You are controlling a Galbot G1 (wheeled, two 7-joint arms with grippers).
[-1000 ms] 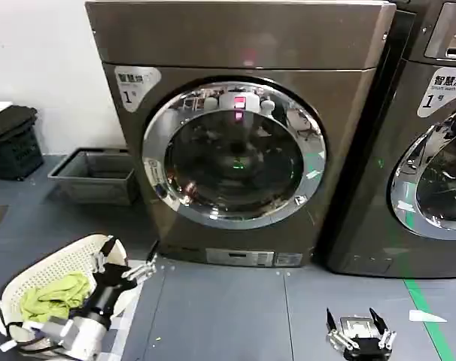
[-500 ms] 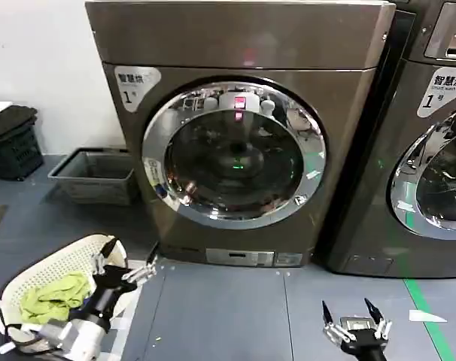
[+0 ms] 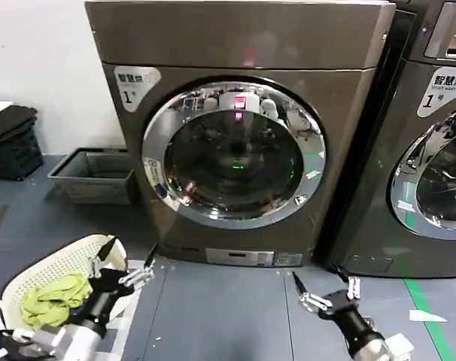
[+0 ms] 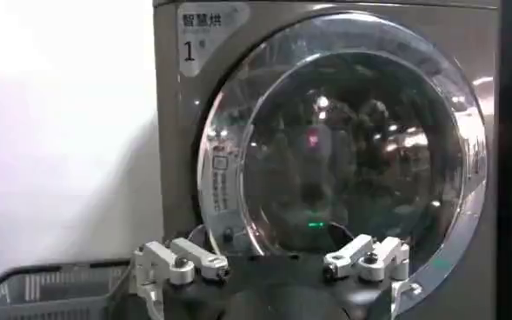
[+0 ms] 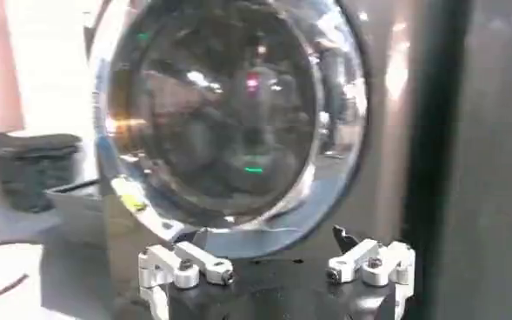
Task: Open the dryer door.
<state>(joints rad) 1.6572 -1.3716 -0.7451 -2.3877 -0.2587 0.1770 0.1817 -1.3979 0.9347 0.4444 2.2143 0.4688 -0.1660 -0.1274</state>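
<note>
My head camera looks down at the dryer door (image 3: 234, 154), twelve o'clock; both wrist cameras face it closer, sharing its chrome rim.

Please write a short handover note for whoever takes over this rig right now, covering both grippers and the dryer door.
Left gripper: open, holding nothing, low at the front left, above the white laundry basket with a green cloth.
Right gripper: open, holding nothing, low over the floor in front of the dryer, pointing toward it.
Dryer door: closed flush on the bronze-grey machine; neither gripper touches it.
Done: nothing on the door yet.
Left: reach the chrome rim, grip it, and swing the door open.
</note>
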